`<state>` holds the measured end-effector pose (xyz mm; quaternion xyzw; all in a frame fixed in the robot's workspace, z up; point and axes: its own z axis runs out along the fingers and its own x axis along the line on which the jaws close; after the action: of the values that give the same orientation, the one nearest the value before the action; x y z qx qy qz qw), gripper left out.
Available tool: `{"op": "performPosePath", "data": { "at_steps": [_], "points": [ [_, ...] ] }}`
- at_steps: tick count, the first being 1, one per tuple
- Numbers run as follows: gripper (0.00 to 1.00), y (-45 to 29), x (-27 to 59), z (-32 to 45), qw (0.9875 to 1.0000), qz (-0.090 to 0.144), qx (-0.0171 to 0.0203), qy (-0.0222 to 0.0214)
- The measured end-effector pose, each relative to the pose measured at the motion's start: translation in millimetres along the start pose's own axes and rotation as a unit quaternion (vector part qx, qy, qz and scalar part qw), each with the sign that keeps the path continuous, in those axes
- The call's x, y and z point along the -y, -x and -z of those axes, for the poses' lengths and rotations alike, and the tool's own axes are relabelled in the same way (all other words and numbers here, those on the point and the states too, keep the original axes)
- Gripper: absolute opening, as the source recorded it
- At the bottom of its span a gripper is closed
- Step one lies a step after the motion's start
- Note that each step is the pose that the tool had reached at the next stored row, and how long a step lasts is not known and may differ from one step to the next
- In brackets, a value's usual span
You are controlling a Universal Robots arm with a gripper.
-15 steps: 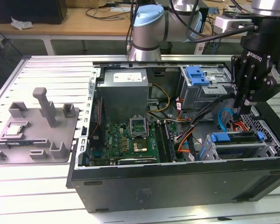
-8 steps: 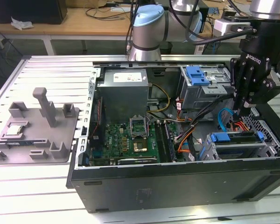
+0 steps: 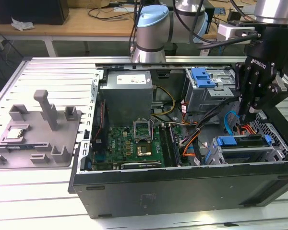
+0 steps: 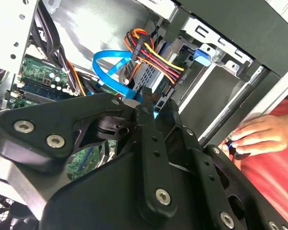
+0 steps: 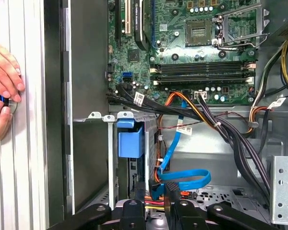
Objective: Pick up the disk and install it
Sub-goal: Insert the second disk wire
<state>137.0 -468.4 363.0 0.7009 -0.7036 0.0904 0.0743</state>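
Note:
The disk (image 3: 245,143) lies in the drive cage at the open computer case's front corner, on the exterior view's right, with its blue carrier bracket (image 3: 225,141) facing the motherboard. In the first wrist view the blue carrier (image 5: 130,141) sits in the cage slot. My gripper (image 3: 250,113) hangs just above the cage and behind the disk, fingers pointing down and part open with nothing between them. Its fingertips (image 5: 172,188) are close to a blue data cable (image 5: 182,178) and a bundle of power wires (image 4: 156,60).
The motherboard (image 3: 134,143) covers part of the case floor, and the power supply (image 3: 127,91) is at the back. A grey fixture (image 3: 38,129) with small parts lies on the table at the exterior view's left. A person's hands (image 5: 2,91) rest beside the case.

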Motion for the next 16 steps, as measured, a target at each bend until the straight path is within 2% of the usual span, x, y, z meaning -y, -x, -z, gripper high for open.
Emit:
{"op": "performPosePath", "data": {
  "at_steps": [8,11,12,14,16],
  "points": [
    [0.3,-1.1,-0.3,-1.6,1.0,0.001,-0.0003,-0.0002],
    [0.3,-0.9,-0.3,-2.7,1.0,0.001,0.0007,-0.0002],
    [0.29,-0.8,-0.3,-3.0,1.0,0.001,0.0008,-0.0002],
    [0.16,-0.7,-0.3,-3.2,1.0,0.001,0.0007,-0.0002],
    [0.16,-0.7,-0.3,-3.3,1.0,0.001,0.0007,-0.0002]
  ]
}}
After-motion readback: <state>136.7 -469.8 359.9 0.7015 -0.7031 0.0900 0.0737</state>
